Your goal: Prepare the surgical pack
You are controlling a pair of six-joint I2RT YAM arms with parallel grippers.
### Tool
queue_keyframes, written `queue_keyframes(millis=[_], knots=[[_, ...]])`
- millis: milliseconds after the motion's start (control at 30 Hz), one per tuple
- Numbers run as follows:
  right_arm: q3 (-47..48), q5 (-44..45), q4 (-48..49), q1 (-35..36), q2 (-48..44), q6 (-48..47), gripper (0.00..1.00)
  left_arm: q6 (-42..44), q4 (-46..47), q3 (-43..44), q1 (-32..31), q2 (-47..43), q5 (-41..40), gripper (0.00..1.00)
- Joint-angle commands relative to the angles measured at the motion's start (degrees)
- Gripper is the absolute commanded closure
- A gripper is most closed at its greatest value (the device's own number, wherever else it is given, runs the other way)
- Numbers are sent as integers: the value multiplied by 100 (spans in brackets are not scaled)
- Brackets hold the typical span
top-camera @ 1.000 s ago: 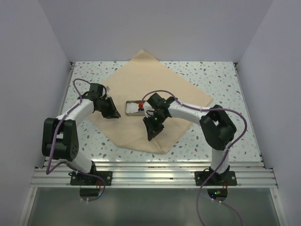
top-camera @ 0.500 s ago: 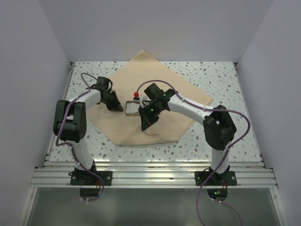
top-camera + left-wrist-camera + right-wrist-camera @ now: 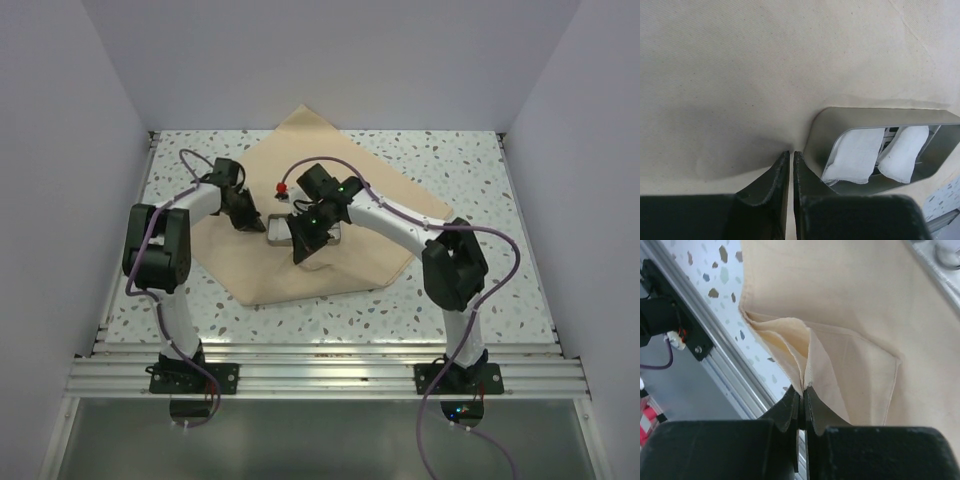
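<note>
Top view, pack: the fabric sheet [image 3: 270, 278] lies as a diamond on the table [image 3: 450, 160], with the tray [image 3: 277, 230] on its middle, long axis running left to right.
Top view, arms: the left gripper [image 3: 248, 218] is just left of the tray and the right gripper [image 3: 300, 255] is at its near side. Neither is clearly nearer.
Left wrist, jaws: closed to a slit, with the fabric sheet [image 3: 740, 75] lying flat beneath the tips.
Left wrist, tray: just right of the tips, with two gauze squares [image 3: 855, 155] side by side inside.
Right wrist, jaws: clamped on a doubled fold of the fabric sheet [image 3: 840, 290], held up off the layer below.
Coming move: probably each flap goes inward over the tray. Its rim stands in the way and could snag the fabric sheet.
</note>
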Motion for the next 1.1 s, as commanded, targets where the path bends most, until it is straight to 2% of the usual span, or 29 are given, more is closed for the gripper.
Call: queue_keyframes(millis=[0, 200, 367, 633, 900, 1067], knots=[[605, 703, -21, -39, 64, 151, 100, -31, -88, 228, -21, -360, -534, 89], [1185, 1653, 426, -214, 432, 432, 100, 92, -159, 148, 199, -1450, -1236, 76], [1695, 2171, 753, -452, 731, 644, 100, 602, -730, 746, 375, -1916, -1651, 71], [2934, 2304, 612, -892, 1671, 626, 100, 1481, -1265, 615, 401, -2119, -2213, 72], [4006, 2103, 551, -1076, 2507, 583, 100, 1305, -959, -89, 428, -2400, -2055, 73], [4069, 2005, 770, -1103, 2718, 600, 100, 1314, -1020, -98, 454, -2269, -1994, 73]])
